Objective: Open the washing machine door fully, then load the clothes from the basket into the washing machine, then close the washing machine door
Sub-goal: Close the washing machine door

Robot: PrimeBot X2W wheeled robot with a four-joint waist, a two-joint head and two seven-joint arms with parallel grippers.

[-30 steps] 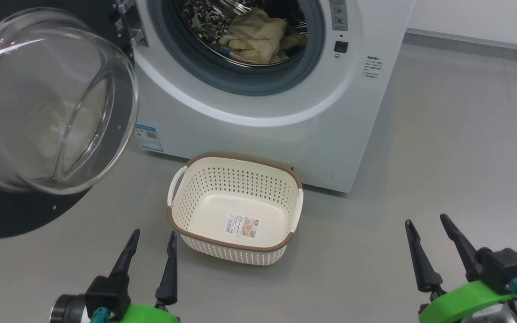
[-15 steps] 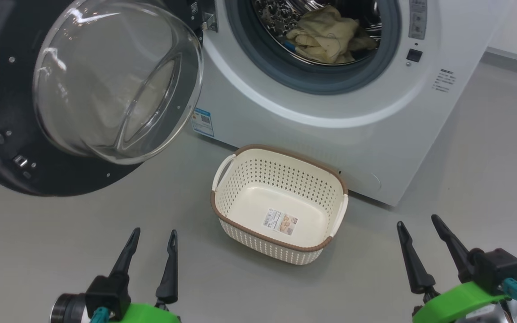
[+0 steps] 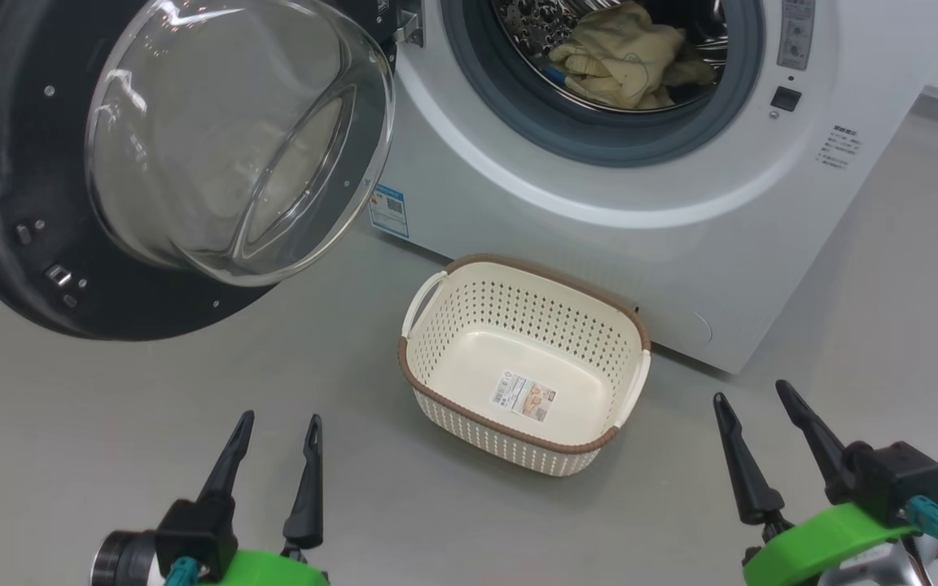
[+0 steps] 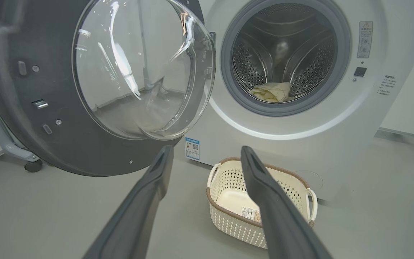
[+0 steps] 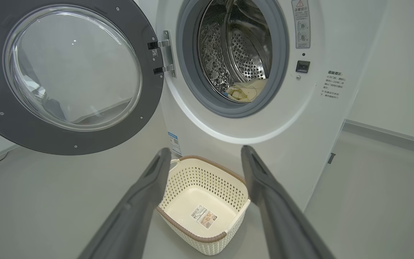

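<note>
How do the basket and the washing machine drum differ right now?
The basket is empty, only a label sticker on its bottom; the drum holds the cream-yellow clothes. The basket is cream plastic on the floor; the drum is steel, inside the washing machine. Both are perforated.

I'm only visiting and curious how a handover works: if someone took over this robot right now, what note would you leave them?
The left tool is open and empty, left of the basket.
The right tool is open and empty, right of it.
The washing machine door is swung wide open.
The basket sits empty on the floor before the washing machine; the clothes lie in the drum.
Done: door opened, clothes loaded.
Left: close the door.
</note>
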